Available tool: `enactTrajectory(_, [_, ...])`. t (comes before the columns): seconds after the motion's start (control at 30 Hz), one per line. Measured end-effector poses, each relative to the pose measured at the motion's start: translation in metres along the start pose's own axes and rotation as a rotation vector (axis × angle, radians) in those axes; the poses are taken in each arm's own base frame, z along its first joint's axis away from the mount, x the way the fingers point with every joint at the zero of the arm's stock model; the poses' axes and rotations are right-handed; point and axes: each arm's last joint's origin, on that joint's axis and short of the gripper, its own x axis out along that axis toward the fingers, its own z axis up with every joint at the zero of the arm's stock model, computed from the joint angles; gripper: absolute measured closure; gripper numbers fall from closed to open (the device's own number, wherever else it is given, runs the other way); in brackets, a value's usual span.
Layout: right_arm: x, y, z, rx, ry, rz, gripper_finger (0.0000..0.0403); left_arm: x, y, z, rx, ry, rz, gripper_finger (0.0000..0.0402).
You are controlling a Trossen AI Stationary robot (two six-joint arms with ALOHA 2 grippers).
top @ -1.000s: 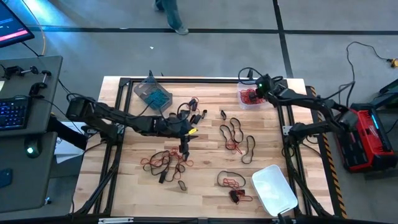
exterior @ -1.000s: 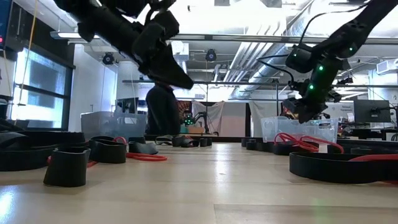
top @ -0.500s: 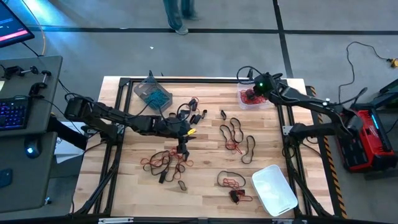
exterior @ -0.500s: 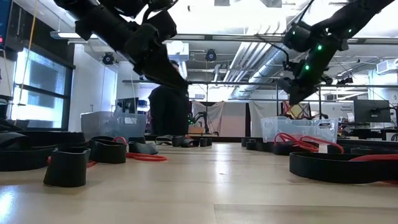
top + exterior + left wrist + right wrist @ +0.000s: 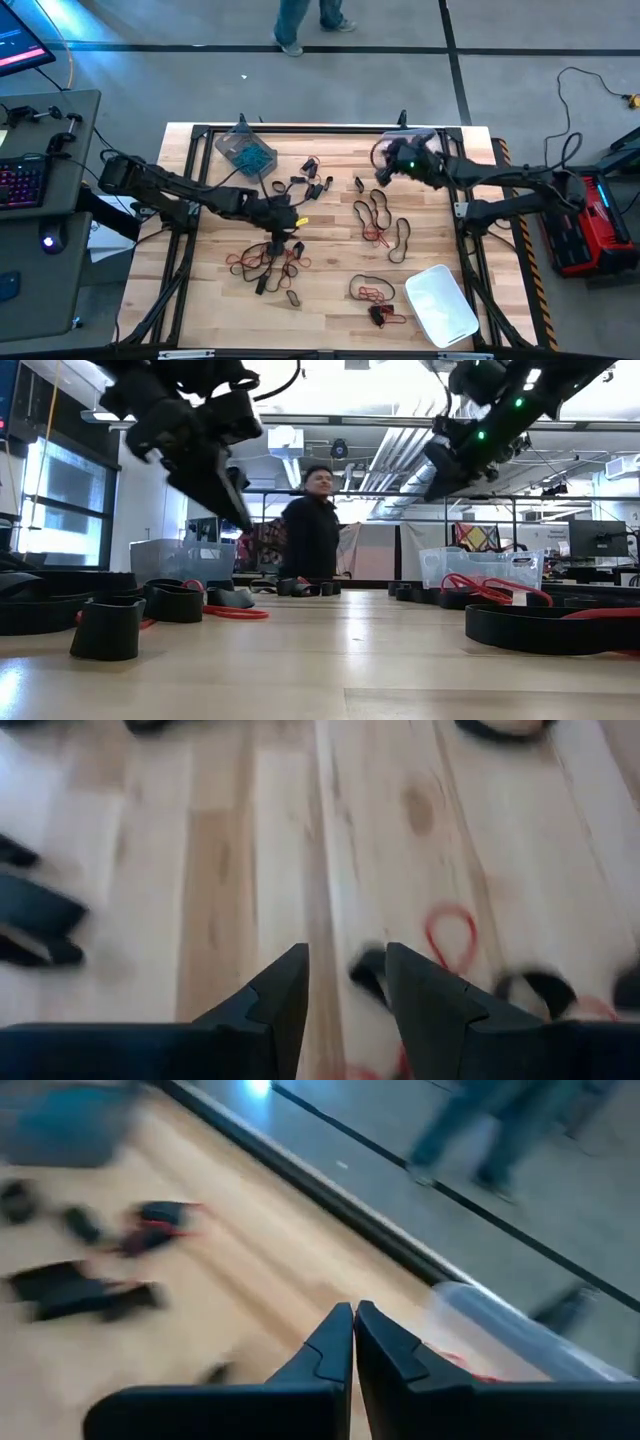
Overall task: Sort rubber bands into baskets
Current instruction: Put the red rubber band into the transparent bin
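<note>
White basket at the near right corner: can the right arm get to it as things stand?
Probably yes. The white basket lies on the right arm's side, nothing over it; the right hand, shut and empty, hangs above the table's far side.

red and black rubber bands (image 5: pixel 378 213) lie scattered between three baskets (image 5: pixel 441 305).

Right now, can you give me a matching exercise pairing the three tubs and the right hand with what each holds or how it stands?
Things:
1. Tub at the far left
2. Tub at the far right
3. White tub at the near right
4. Right hand

States:
A. shut, holding nothing
B. red bands
C. blue bands
D. no bands inside

Pairs: 1-C, 2-B, 3-D, 4-A
</note>
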Motion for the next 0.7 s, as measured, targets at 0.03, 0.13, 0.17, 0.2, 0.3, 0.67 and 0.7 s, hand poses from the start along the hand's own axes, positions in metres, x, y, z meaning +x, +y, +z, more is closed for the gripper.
enactTrajectory(0.03, [-0.003, 0.007, 0.000, -0.004, -0.013, 0.029, 0.0399, -0.002, -0.002, -0.003, 0.005, 0.026, -0.004, 0.0273])
enactTrajectory(0.13, [-0.014, 0.028, -0.001, -0.022, -0.062, 0.088, 0.0402, -0.005, -0.010, -0.008, 0.025, 0.085, -0.019, 0.0273])
enactTrajectory(0.17, [-0.018, 0.034, -0.001, -0.031, -0.076, 0.102, 0.0401, -0.006, -0.012, -0.011, 0.030, 0.112, -0.020, 0.0273])
enactTrajectory(0.2, [-0.022, 0.039, -0.002, -0.038, -0.092, 0.113, 0.0401, -0.006, -0.014, -0.013, 0.024, 0.129, -0.020, 0.0273])
enactTrajectory(0.3, [-0.032, 0.053, -0.004, -0.059, -0.128, 0.139, 0.0402, -0.007, -0.016, -0.019, -0.054, 0.188, 0.004, 0.0273])
enactTrajectory(0.67, [-0.049, 0.070, -0.010, -0.100, -0.173, 0.141, 0.0403, -0.006, -0.003, -0.028, -0.267, 0.271, 0.124, 0.0273])
enactTrajectory(0.7, [-0.049, 0.071, -0.011, -0.101, -0.173, 0.141, 0.0403, -0.004, -0.002, -0.028, -0.282, 0.272, 0.128, 0.0273])
